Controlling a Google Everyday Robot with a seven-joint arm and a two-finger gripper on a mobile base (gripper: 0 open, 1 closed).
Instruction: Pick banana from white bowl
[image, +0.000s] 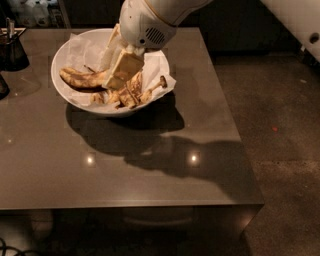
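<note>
The white bowl (56, 84), lined with crinkled white paper, stands at the back left of the dark table. The banana (80, 79), long, curved and mottled brown, lies in the bowl's left half with its right end held between my gripper's fingers. My gripper (118, 79) reaches down into the middle of the bowl from the white arm above, at the banana's right end. Shorter brown banana pieces (132, 93) lie just right of it.
A small dark container (12, 50) stands at the table's back left, with another dark object (2, 86) at the left edge. The glossy table (125, 170) extends towards the front and right. Dark floor (280, 125) lies to the right.
</note>
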